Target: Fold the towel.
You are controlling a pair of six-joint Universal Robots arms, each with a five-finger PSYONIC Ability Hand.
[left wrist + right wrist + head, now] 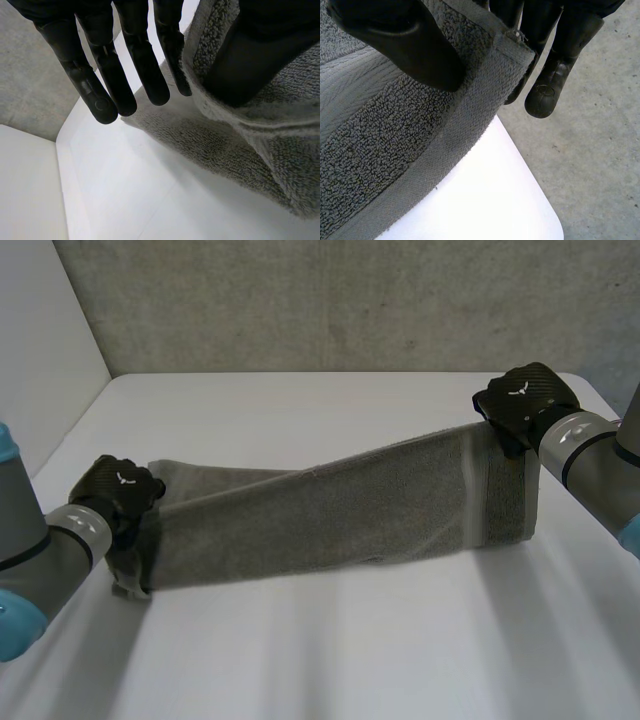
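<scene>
**Towel stretched between both hands over table**

Over the white table (pixel 330 660), a grey towel (pixel 330 515) is drawn into a long band running from near left to far right. The left hand (pixel 118 485) grips the left end, its straight fingers (pixel 145 65) close together and the thumb pressing cloth against them. The right hand (pixel 525 395) pinches the hemmed right corner, with the thumb on top and fingers (pixel 547 85) behind.

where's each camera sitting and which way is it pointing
Head view: behind and between the arms, looking down at the table; both arms, left hand and right hand holding the towel.
Left wrist view: on the left wrist, along the palm; fingers and thumb pinch the towel.
Right wrist view: likewise, right hand.
All three share towel and table.
</scene>
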